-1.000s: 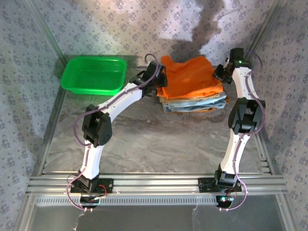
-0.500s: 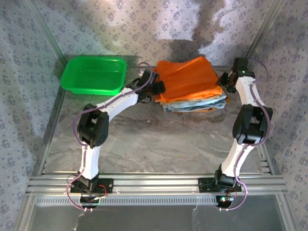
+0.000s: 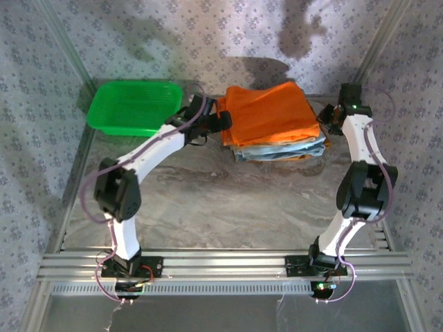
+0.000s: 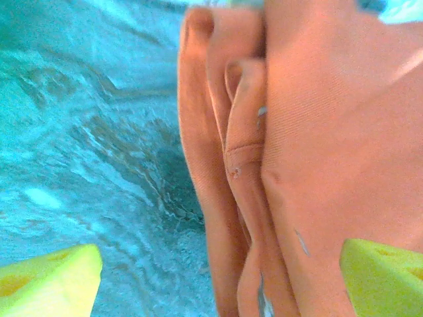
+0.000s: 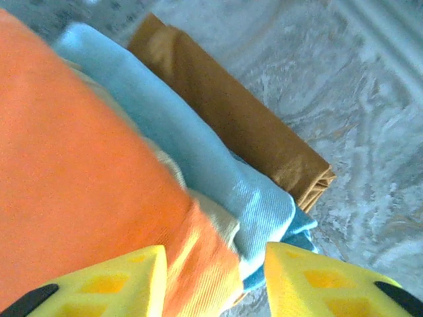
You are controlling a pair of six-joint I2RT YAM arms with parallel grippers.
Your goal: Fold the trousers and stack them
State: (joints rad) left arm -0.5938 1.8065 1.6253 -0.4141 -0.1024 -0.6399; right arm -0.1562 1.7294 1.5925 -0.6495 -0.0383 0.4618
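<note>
1. Noted the trousers [image 3: 268, 114] folded into a flat orange rectangle, lying topmost on a pile of folded clothes toward 1 o'clock on the table [image 3: 228, 200], near its far edge.
2. Seen up close from the left wrist as several rounded orange folds of the trousers [image 4: 317, 132] along the pile's 9 o'clock side. Seen from the right wrist as a broad orange sheet [image 5: 79, 185] covering the pile's top.
3. Directly beneath, a thin beige garment, then light blue garments [image 3: 291, 146] [image 5: 198, 158], with edges showing at the pile's near side. Lowest, a tan garment [image 5: 231, 119], its folded corner jutting past the blue layers.
4. Left gripper [image 3: 225, 121] [image 4: 215, 284] stationed at the pile's 9 o'clock edge, released, jaws spread wide. One pad over bare table, the other over orange cloth, nothing pinched.
5. Right gripper [image 3: 325, 117] [image 5: 215, 284] stationed at the pile's 3 o'clock corner, pads parted. Pile's corner visible through the gap, no cloth clamped.
6. Green basket [image 3: 135, 111] at 10 o'clock on the table, apart from the pile, with the left gripper between the two.
</note>
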